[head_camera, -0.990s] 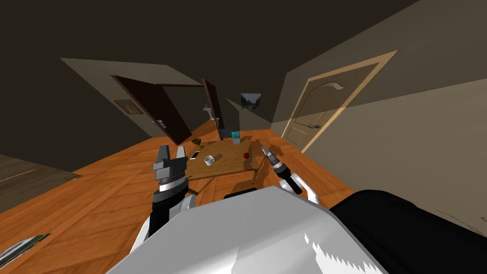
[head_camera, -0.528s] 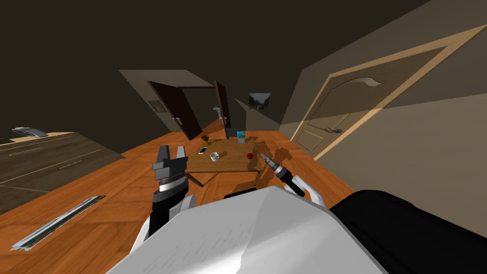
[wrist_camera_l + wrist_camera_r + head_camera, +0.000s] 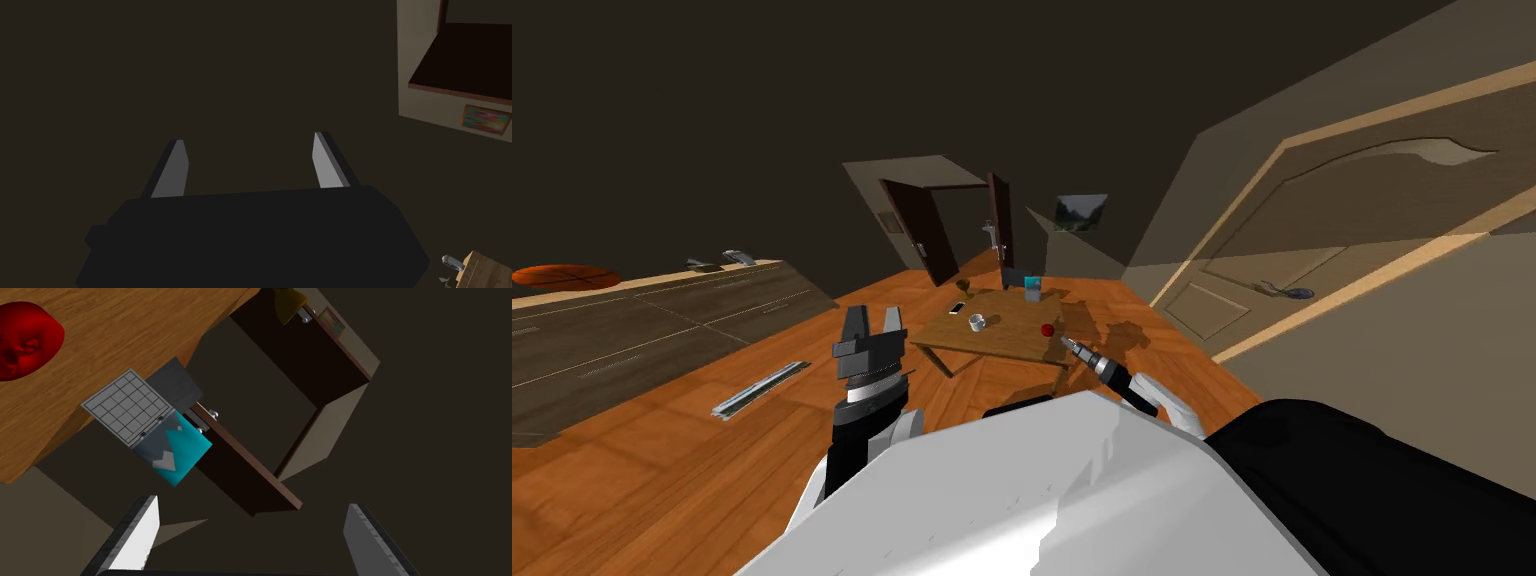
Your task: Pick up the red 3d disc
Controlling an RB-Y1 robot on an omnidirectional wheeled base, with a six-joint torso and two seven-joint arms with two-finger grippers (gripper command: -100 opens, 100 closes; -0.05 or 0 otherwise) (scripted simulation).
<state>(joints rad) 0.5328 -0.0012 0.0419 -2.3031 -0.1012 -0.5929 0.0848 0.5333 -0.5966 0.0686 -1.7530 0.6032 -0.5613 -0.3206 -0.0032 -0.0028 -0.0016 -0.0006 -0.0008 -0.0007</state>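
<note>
The red disc lies near the right edge of a low wooden table ahead of me. In the right wrist view the red disc is a lumpy red shape on the wood, off to one side of the fingers and well beyond them. My right gripper hovers just short of the table's near right corner, a little nearer me than the disc; the right gripper is open and holds nothing. My left gripper is raised left of the table, and the left gripper is open and empty.
On the table are a white mug, a phone, a goblet and a calendar with a teal picture. A dark cabinet runs along the left. A long flat strip lies on the floor. A panelled door is on the right.
My base has moved, so the whole view has swung: the cabinet has come into view on the left and the right door looms larger. The left arm keeps its pose; the right arm has moved.
</note>
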